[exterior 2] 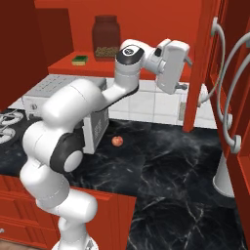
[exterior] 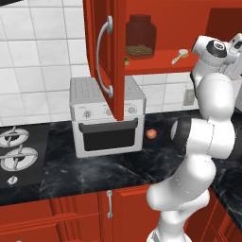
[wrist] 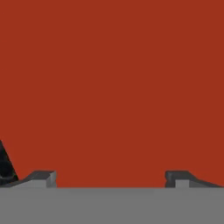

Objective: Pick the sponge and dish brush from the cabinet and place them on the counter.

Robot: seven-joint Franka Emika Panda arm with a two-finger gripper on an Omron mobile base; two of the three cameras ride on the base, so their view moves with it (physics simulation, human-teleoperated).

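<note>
The red wall cabinet [exterior: 106,28] stands open above the black marble counter [exterior: 94,165]. On its red shelf [exterior 2: 63,66] lies a green and yellow sponge [exterior 2: 79,60] at the left, beside a dark jar [exterior 2: 106,38]. A pale dish brush [exterior: 179,56] rests on the shelf right of the jar; in the left base view the open door hides most of the sponge. My gripper [exterior 2: 186,72] hovers at shelf height, right of the jar, facing the edge of a red door [exterior 2: 195,73]. My gripper [wrist: 110,177] is open and empty, with a plain red surface close ahead.
A white toaster oven [exterior: 106,118] sits on the counter under the cabinet, and a small red fruit [exterior: 151,133] lies to its right. The stovetop [exterior: 19,151] is at the far left. Closed doors [exterior 2: 229,97] hang at the right, above a white object [exterior 2: 223,178].
</note>
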